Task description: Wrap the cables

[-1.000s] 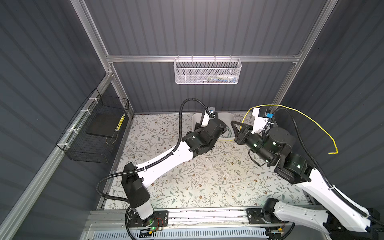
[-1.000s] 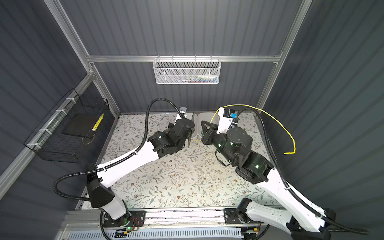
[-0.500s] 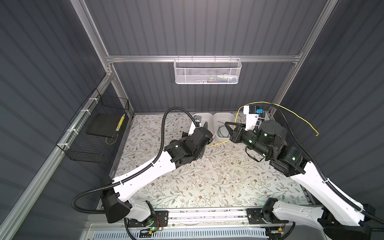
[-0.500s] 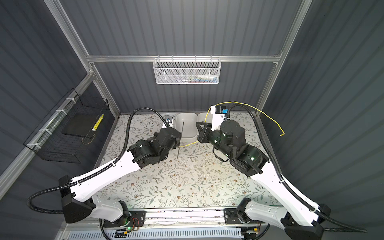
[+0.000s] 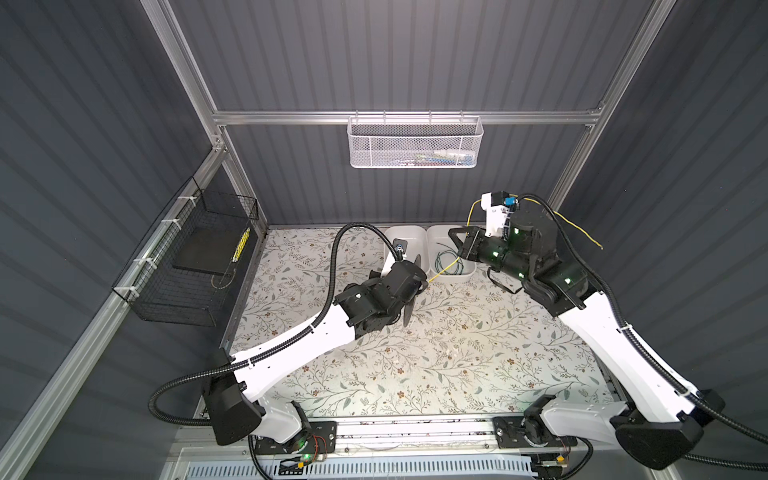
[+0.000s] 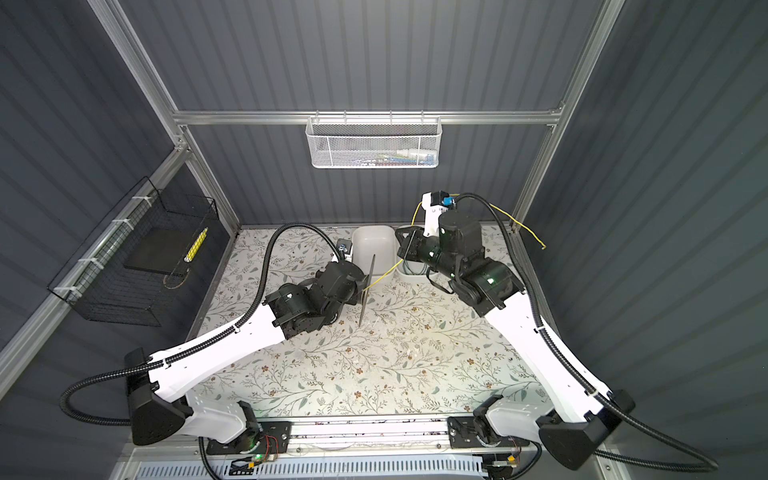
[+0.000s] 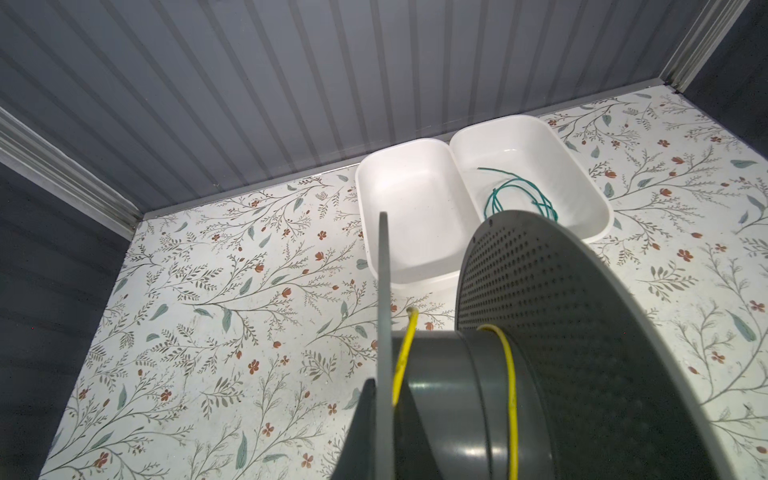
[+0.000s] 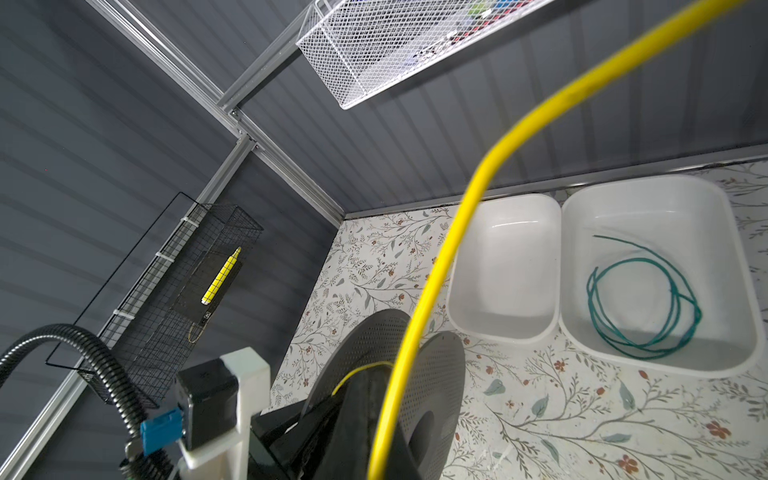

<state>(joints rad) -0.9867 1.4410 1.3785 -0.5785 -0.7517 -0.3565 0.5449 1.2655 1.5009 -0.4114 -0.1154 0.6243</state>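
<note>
- Both top views: left gripper [image 5: 409, 286], fingertips lost against dark grey perforated plastic spool [image 5: 408, 311], clenched on it; thin bright yellow cable [image 5: 444, 269] runs from spool to right gripper [image 5: 460, 251], pinched there.
- Left wrist: gripper mostly cut off; yellow cable [image 7: 401, 361] circles hub; thin dark green cable [image 7: 515, 183] in white plastic tub [image 7: 575, 166], partly behind flange.
- Right wrist: closed jaws at bottom centre; blurred yellow cable [image 8: 440, 266] crosses; green cable's [image 8: 648, 307] whole coil shows.

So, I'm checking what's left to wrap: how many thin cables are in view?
2. The yellow cable starts on the grey spool and stretches off it through the air; the green cable lies coiled in the right-hand white tub. More could hide behind the arms.
</note>
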